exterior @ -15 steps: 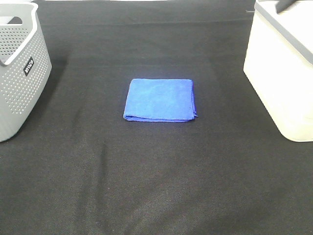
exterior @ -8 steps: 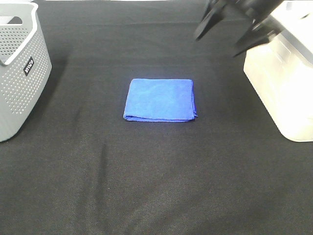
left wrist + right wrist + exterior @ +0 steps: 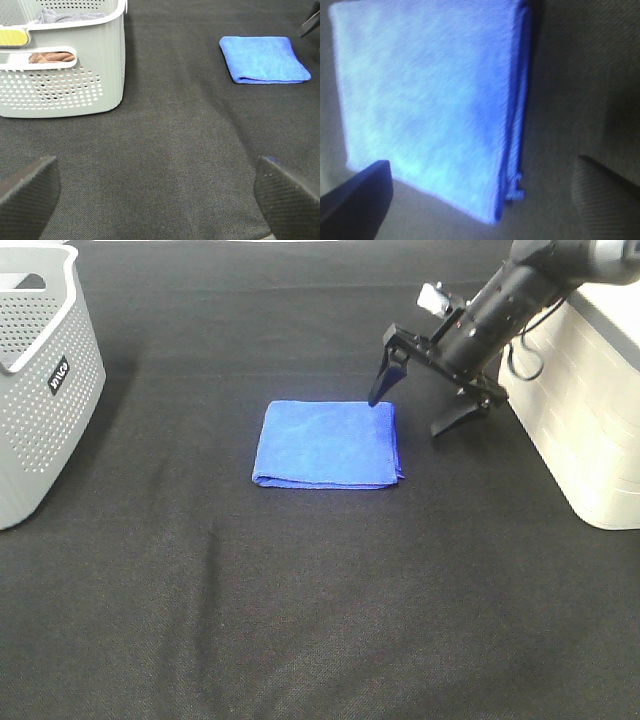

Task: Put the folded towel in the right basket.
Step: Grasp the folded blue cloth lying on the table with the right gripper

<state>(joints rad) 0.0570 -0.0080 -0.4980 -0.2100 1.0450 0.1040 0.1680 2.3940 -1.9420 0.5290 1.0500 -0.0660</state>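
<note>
We see the folded towel [image 3: 327,444] lying flat on the black table cloth [image 3: 320,620], in the middle stretch between the 2 baskets and inside neither of them. It is blue and roughly square, with its stacked loose edges on the side toward the right basket [image 3: 590,440], a white bin that stands well apart from it at the right edge of the high view. The right gripper [image 3: 404,417] hangs low at the towel's far right corner with its 2 fingers spread wide and nothing between them. One fingertip [image 3: 374,398] sits right at that corner, though we cannot tell whether it touches the fabric, and the other is over bare cloth between the towel and the white bin. In the right wrist view the towel [image 3: 425,100] fills most of the picture, blurred, with the right gripper [image 3: 480,197] straddling its layered edge. The left gripper [image 3: 160,195] shows only in its own wrist view, its fingers [image 3: 30,190] far apart over bare cloth and holding nothing, well away from the towel [image 3: 265,59]. The grey perforated left basket [image 3: 40,390] stands at the table's left side, and from the left wrist we see crumpled cloth [image 3: 65,15] inside it.
</note>
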